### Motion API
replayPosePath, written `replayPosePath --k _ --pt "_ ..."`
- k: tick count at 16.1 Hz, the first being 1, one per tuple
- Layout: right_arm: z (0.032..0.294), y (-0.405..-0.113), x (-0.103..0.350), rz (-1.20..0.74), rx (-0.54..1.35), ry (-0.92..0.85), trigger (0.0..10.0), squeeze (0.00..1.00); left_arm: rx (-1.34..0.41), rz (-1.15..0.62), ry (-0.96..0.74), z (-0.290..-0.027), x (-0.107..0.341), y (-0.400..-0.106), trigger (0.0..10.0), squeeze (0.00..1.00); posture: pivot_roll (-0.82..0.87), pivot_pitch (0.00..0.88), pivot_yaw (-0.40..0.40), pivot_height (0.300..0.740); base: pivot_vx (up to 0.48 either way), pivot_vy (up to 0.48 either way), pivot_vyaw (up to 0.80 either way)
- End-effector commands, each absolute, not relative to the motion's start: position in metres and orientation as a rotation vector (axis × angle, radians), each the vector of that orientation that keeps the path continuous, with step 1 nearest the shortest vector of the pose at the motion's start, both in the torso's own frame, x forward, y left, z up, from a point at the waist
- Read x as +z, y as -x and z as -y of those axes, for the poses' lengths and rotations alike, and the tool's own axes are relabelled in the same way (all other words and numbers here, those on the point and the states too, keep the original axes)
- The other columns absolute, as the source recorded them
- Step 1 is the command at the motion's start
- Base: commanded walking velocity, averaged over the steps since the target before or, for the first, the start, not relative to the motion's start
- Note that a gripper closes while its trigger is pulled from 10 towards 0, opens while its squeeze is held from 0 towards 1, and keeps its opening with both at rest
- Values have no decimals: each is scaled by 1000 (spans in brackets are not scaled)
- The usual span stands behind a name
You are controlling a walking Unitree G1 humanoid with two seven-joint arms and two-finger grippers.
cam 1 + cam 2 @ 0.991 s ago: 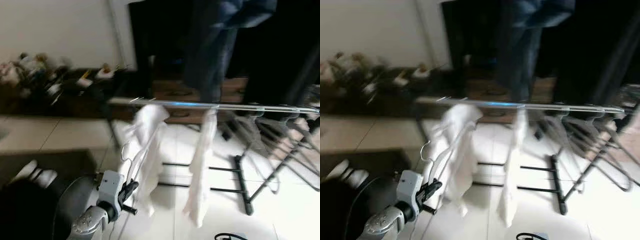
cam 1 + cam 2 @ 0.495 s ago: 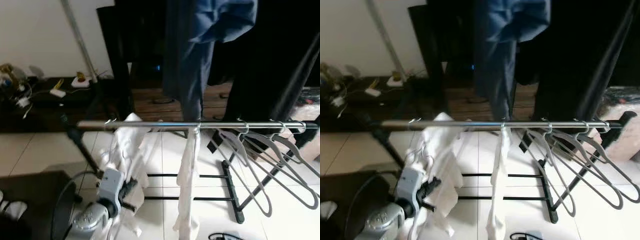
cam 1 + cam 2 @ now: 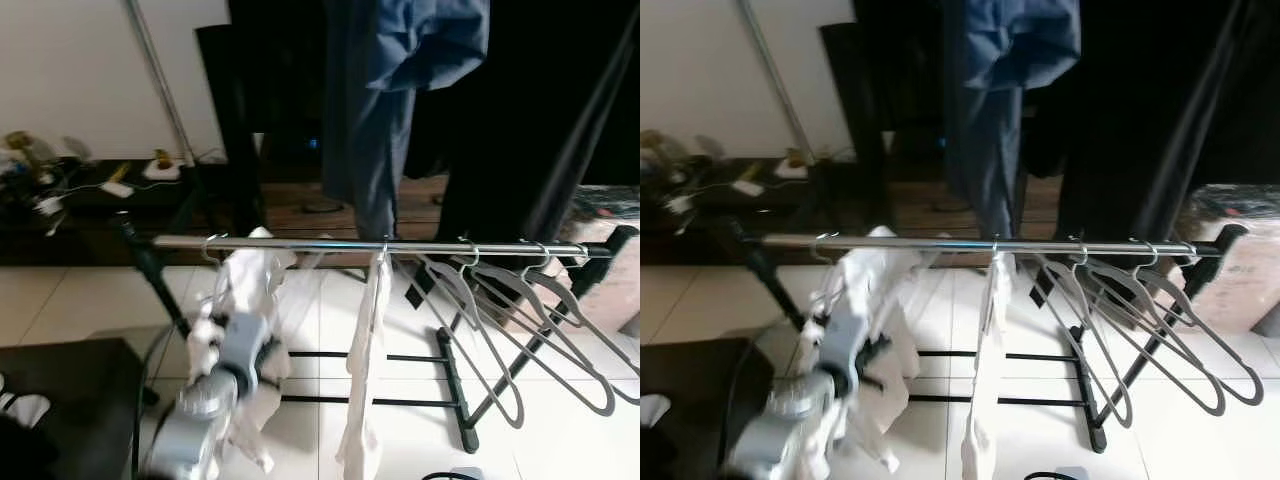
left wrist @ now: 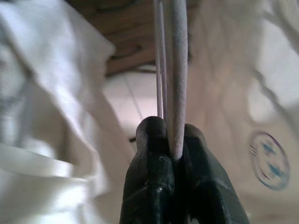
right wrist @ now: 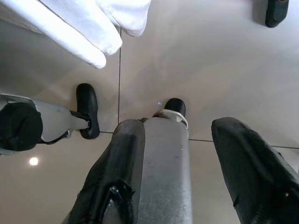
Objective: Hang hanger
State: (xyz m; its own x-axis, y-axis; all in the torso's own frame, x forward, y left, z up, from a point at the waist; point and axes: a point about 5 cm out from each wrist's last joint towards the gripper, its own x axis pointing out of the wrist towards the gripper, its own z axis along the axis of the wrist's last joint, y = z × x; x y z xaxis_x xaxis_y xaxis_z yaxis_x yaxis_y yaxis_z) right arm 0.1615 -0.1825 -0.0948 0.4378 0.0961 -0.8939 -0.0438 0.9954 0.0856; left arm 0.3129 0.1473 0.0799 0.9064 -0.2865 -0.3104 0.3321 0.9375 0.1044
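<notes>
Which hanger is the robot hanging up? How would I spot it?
Find the long silver rail of the clothes rack across the room. Go to its left end, where a bare grey hanger beside a white garment is still off the rail, pinched by the left gripper. The grey hangers at the right end are bare, and nothing holds them.

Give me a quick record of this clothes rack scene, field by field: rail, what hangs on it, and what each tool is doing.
rail: silver rail, level, on a black stand
held item: bare grey hanger, its hook near the rail's left end
other hanging items: white garments at the left end and mid-rail; empty grey hangers to the right
left tool: shut on the hanger's bar
right tool: open, pointing down at the tiled floor
</notes>
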Motion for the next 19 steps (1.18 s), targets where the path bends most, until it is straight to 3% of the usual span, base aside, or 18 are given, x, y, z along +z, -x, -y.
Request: replayPosePath --k 1,9,19 --pt "183 -159 -96 -1127 94 -42 10000 0 -301 -301 -158 -150 79 -319 10000 0 97 125 -21 740 0 0 0" --pt "184 -156 -97 -1136 105 -31 10000 0 -266 -294 -121 -157 96 -360 10000 0 80 154 -20 740 0 0 0" --pt "185 -148 -100 -1151 93 -42 10000 0 -359 -327 -177 -144 106 -376 10000 0 58 203 -17 740 0 0 0"
